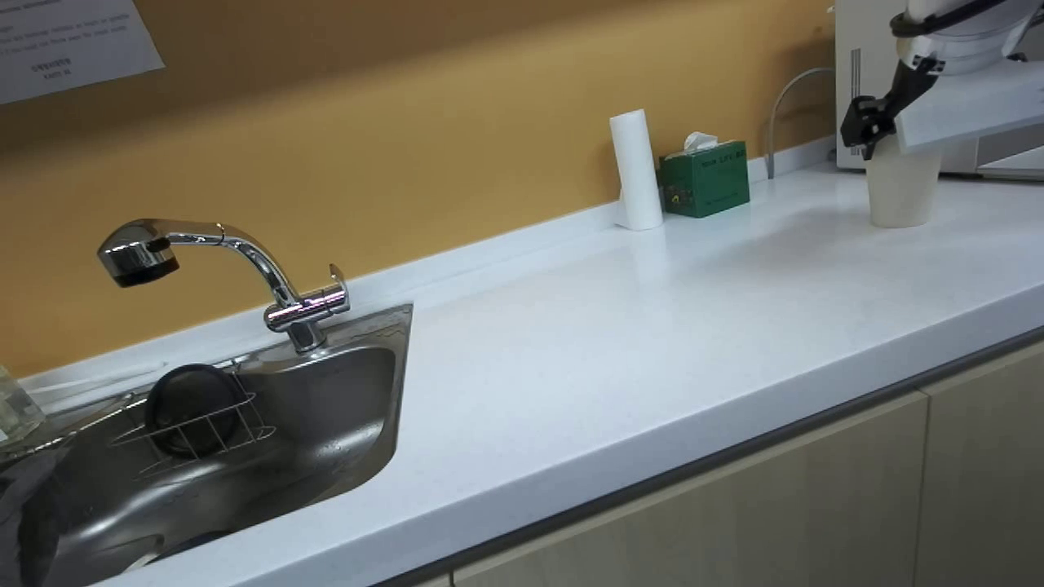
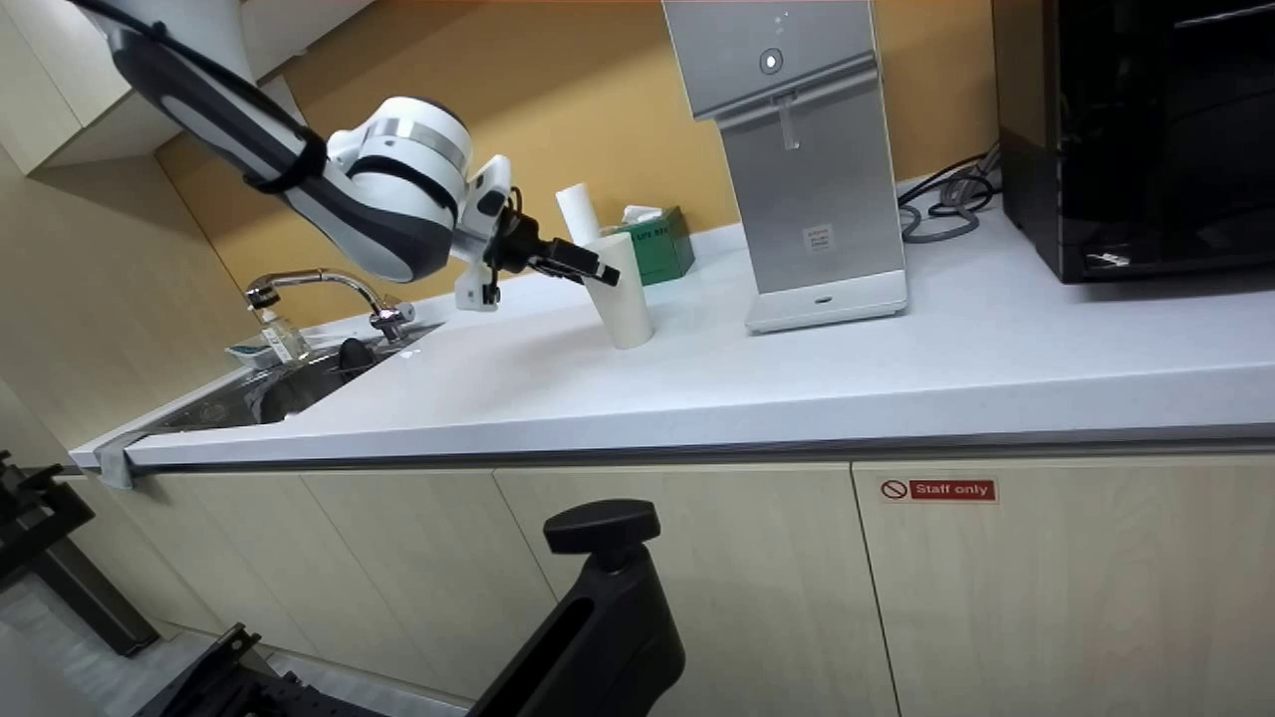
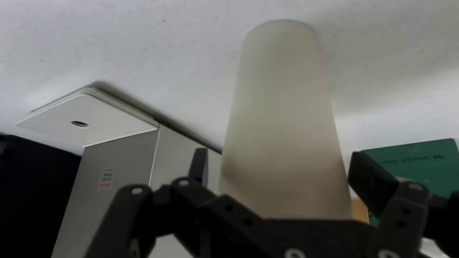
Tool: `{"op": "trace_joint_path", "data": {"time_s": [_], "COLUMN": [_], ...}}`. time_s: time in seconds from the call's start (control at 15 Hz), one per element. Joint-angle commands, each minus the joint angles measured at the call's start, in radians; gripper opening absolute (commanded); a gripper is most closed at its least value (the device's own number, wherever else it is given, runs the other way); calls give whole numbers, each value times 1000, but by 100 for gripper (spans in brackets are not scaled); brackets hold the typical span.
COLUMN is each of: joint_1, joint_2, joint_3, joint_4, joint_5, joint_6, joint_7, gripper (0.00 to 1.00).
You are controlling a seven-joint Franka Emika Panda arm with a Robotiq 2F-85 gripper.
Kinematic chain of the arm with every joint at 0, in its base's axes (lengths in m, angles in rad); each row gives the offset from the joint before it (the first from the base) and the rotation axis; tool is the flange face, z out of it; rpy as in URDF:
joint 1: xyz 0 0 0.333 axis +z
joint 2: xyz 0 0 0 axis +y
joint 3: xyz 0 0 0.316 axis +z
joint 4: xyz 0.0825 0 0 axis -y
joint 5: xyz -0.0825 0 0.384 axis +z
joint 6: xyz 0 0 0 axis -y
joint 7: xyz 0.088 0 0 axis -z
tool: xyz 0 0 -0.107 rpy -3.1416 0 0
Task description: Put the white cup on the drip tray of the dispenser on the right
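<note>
The white cup (image 1: 904, 187) is plain and tapered and stands upright on the counter. It also shows in an exterior view (image 2: 623, 314) and fills the middle of the wrist view (image 3: 279, 107). My gripper (image 3: 284, 172) is open, with one finger on each side of the cup near its upper part. A gap shows at the left finger; the right finger is very close to the cup. The cup's rim is hidden in the wrist view. The grey dispenser (image 2: 817, 199) stands to the right, with its white drip tray (image 2: 827, 304) at its foot. The tray also shows in the wrist view (image 3: 57, 122).
A narrow white cylinder (image 1: 636, 171) and a green tissue box (image 1: 708, 181) stand by the wall behind the cup. A black appliance (image 2: 1146, 149) stands right of the dispenser, with cables (image 2: 951, 199) between them. A sink (image 1: 326, 408) with a tap is at the left.
</note>
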Motion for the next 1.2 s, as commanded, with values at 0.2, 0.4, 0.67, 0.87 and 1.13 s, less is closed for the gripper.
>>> {"op": "trace_joint_path", "data": {"time_s": [0.2, 0.4, 0.67, 0.87, 1.13], "joint_1": [6, 2, -7, -20, 187], "joint_2": [111, 104, 20, -83, -268], "joint_3": [-10, -3, 9, 13, -229], "joint_4": [99, 106, 60, 8, -92], "joint_5": [-169, -201, -186, -127, 78], "joint_6": [-3, -4, -8, 6, 15], "joint_7": [146, 173, 182, 159, 70], "gripper": [74, 58, 49, 49, 49]}}
